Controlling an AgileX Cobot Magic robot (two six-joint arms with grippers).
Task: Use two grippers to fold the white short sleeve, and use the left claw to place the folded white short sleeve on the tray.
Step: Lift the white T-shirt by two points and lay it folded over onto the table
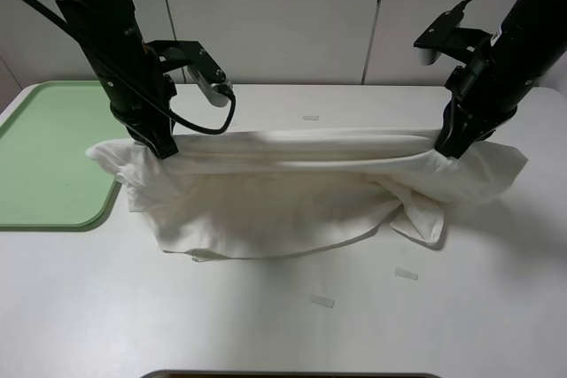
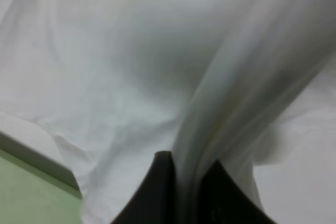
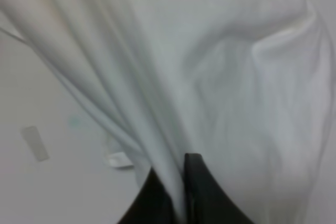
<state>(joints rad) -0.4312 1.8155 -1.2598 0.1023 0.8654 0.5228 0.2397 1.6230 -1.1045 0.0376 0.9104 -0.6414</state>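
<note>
The shirt (image 1: 283,196) is plain white with no pattern, and grey shadow lies in its folds. The tray (image 1: 40,161) is pale green. The bench (image 1: 266,334) is white, with a few pale tape strips (image 1: 322,301). The left tool (image 1: 166,148), right tool (image 1: 444,146) and cable (image 1: 213,127) are black. The wall (image 1: 266,15) is off-white.

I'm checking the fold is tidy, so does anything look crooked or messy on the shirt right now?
Yes. The white short sleeve, pinched between the left tool and right tool, has an uneven lower edge, crumpled and bunched on the right side.
</note>
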